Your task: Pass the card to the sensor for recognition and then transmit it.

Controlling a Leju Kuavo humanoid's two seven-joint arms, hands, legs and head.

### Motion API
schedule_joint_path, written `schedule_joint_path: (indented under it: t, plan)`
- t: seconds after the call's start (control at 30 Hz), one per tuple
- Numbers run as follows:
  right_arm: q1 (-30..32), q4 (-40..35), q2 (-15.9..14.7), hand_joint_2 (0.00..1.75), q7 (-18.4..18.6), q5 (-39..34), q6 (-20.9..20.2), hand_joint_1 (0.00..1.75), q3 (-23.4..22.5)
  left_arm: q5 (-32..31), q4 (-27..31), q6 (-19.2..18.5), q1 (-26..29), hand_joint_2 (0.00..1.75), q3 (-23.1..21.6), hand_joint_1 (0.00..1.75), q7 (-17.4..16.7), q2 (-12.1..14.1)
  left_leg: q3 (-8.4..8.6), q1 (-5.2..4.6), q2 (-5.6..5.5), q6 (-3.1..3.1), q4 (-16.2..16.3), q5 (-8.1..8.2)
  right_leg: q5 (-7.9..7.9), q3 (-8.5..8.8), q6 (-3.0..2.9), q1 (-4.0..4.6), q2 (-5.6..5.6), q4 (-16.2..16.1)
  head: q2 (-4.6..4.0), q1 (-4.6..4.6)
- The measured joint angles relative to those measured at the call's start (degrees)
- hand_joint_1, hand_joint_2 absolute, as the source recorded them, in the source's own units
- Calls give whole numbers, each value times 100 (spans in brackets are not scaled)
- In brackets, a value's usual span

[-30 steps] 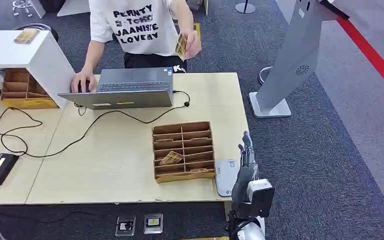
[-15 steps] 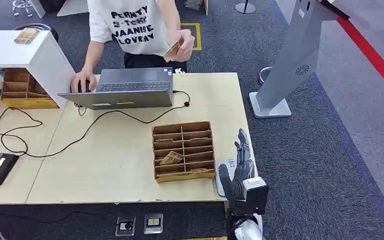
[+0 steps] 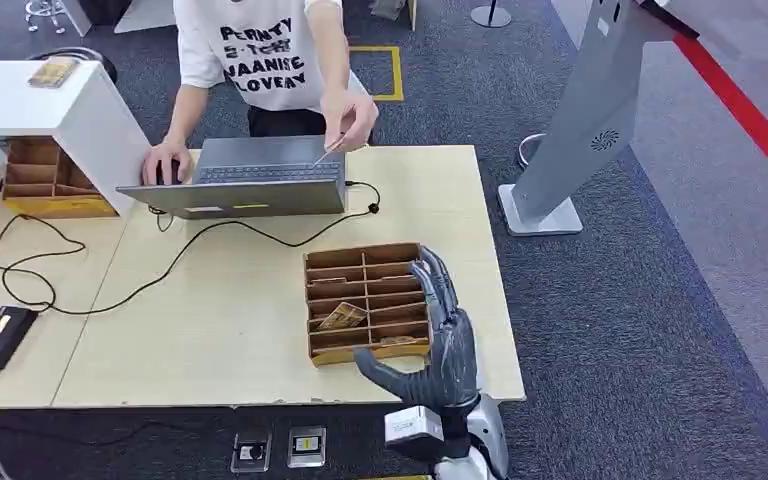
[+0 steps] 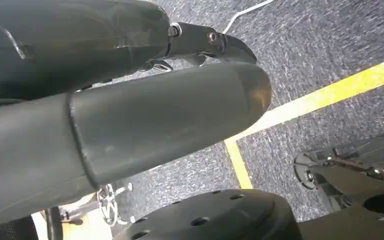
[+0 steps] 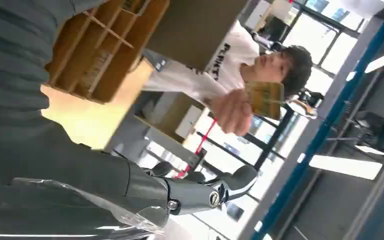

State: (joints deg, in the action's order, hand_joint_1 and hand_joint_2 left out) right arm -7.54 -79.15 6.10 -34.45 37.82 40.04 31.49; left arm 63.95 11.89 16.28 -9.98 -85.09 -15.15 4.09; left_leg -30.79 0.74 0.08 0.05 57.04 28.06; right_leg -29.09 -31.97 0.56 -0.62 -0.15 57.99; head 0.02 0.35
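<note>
Right hand [image 3: 440,345] hovering empty with fingers spread over the bench's [image 3: 240,310] near right edge, covering part of the wooden organizer [image 3: 360,295], person's hand [image 3: 348,112] holding the card [image 5: 264,99] above the laptop [image 3: 260,175], left hand's [image 4: 130,125] fingers too close to read.
</note>
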Motion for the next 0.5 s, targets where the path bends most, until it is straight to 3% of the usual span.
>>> schedule_joint_path:
  t: [0.1,0.2,0.5]
  plan:
    - [0,-205,203,175,-46,866,2,0,-137,-7,0,-31,-29,0,-68,0,-44,2,0,0,1,0,0,0,0,0,0,0,1,0,2,-2]
    - [-75,-457,319,175,191,1587,4,0,-205,11,0,-33,-44,0,-116,0,-79,0,0,0,1,0,0,0,0,0,0,0,2,0,2,0]
    - [-686,-732,461,175,958,2559,2,0,-229,70,0,-11,-44,0,-210,0,-92,-4,0,0,2,0,0,-2,1,1,0,0,1,1,2,0]
